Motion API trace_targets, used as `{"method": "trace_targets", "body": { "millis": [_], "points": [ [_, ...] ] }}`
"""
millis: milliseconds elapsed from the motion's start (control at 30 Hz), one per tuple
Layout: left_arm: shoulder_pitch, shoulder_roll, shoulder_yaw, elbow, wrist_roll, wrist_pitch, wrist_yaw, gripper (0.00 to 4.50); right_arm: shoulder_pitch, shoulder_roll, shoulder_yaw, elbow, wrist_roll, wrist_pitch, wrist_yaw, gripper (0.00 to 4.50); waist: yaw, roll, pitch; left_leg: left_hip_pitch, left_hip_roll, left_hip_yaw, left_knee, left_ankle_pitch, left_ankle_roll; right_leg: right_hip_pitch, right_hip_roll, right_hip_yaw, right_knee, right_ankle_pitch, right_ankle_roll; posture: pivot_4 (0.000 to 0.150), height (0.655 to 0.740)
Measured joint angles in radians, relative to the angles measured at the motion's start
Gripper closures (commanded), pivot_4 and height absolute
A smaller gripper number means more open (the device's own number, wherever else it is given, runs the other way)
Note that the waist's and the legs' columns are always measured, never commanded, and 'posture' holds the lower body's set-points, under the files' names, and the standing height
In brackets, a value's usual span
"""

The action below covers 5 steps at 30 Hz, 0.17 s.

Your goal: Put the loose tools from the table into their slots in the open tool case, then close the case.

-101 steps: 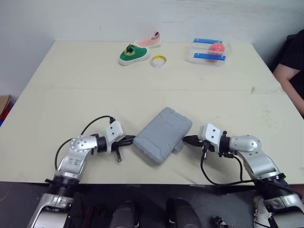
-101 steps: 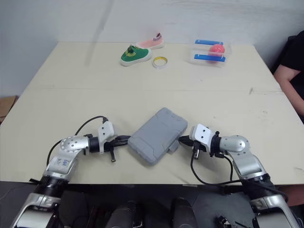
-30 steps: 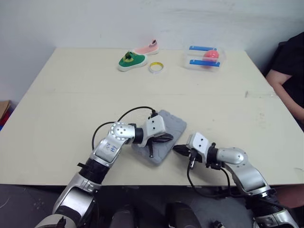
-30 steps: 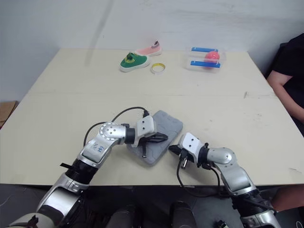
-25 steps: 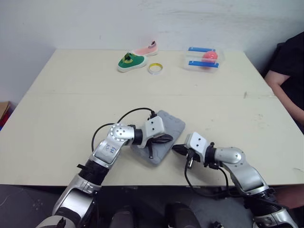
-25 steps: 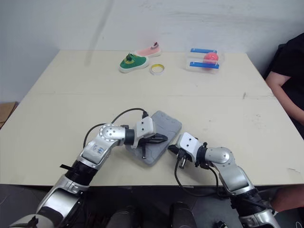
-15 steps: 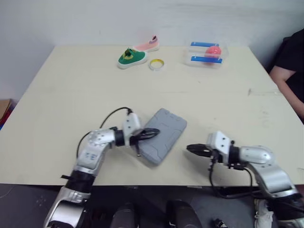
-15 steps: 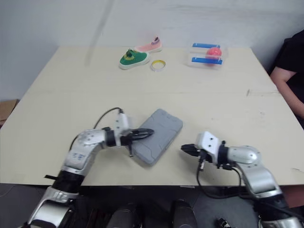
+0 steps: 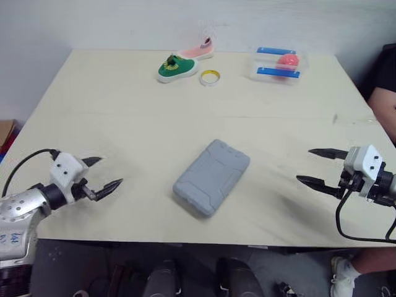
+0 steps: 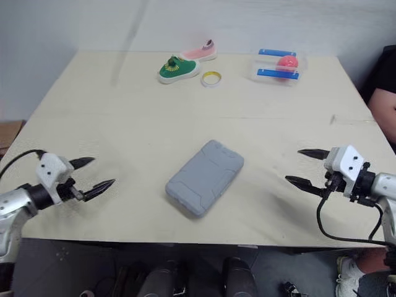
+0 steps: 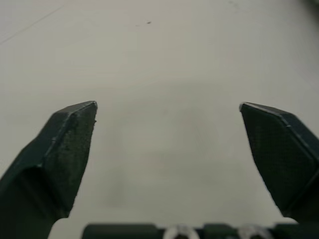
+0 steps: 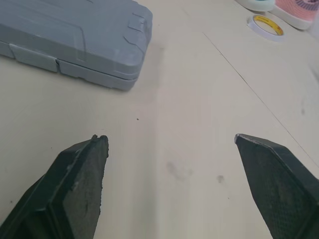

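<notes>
The grey tool case (image 9: 211, 176) lies closed and flat near the middle of the table's front half, set at a slant. Its latch side shows in the right wrist view as the case (image 12: 79, 40). My left gripper (image 9: 105, 174) hovers open over the table's front left corner, well apart from the case, nothing between its fingers. My right gripper (image 9: 315, 166) stands open near the front right edge, also apart from the case and empty. The left wrist view has bare tabletop between the fingers (image 11: 65, 144).
At the table's far edge sit a green shoe (image 9: 175, 68), a pink shoe (image 9: 198, 49), a yellow tape ring (image 9: 209, 77) and a clear box (image 9: 278, 65) with a red ball. A person's arm (image 9: 383, 102) is at the right edge.
Both arms have drawn back from the case toward the table's front corners, and both grippers have gone from shut to open. The camera view has shifted too.
</notes>
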State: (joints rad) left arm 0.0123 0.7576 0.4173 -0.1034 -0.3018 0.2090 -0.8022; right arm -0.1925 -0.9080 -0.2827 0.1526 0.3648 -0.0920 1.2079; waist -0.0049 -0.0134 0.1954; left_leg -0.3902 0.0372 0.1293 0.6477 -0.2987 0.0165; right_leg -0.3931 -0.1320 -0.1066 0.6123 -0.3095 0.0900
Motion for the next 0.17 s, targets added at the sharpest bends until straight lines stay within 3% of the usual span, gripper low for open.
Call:
{"method": "trace_targets", "body": {
  "millis": [167],
  "points": [
    [0.046,-0.036,0.06,-0.052,-0.014,0.005,0.052,0.0,-0.06,0.0,0.003,0.043,0.0,-0.021,0.018,0.26,0.002,0.002,0.001,0.0,0.0,0.001,0.0,0.002,0.004,-0.001,0.001,0.0,0.0,0.0,0.0,0.15,0.74]
  ]
}}
